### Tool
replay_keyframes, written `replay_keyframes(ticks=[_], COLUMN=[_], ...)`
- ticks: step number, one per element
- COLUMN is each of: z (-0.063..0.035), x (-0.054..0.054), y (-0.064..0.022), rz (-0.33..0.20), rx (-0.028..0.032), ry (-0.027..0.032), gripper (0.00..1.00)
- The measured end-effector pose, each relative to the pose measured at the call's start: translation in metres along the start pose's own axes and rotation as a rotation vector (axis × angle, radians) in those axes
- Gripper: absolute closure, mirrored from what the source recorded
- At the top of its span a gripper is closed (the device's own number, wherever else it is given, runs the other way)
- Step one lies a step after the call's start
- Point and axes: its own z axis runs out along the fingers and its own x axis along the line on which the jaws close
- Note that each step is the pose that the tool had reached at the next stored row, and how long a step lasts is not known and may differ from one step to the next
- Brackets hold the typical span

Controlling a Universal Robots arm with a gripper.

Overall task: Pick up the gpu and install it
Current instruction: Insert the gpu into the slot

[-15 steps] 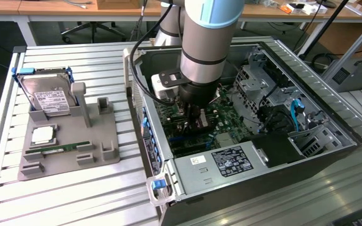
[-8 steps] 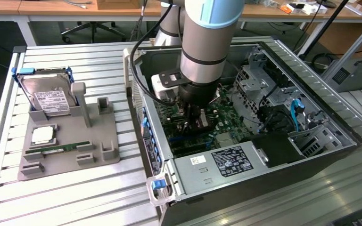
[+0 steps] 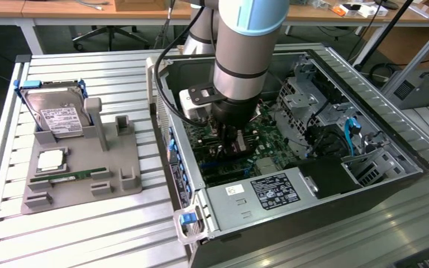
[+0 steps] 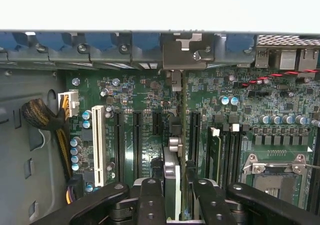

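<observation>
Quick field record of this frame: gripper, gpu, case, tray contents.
gripper: gripper is down inside the computer case, over the motherboard
grip: shut on the gpu, held edge-on between the fingers
gpu position: standing in line with the expansion slots, its bracket end toward the case's rear wall; whether it is seated, cannot tell
tray: grey holder tray on the exterior view's left, holding the hard drive, the cpu and the memory stick

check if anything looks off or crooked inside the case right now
Nothing stands out. The gpu sits edge-on between the gripper fingers, in line with the motherboard slots, its bracket end toward the rear slot opening. No loose or spilled parts in the case.
</observation>
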Motion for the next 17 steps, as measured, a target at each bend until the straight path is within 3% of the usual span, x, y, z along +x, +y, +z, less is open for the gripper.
replay_keyframes(ticks=[17], z=[0.0015], x=[-0.0018], y=[0.0001], rz=[0.000], rx=[0.0000], ry=[-0.0001], gripper=[0.73])
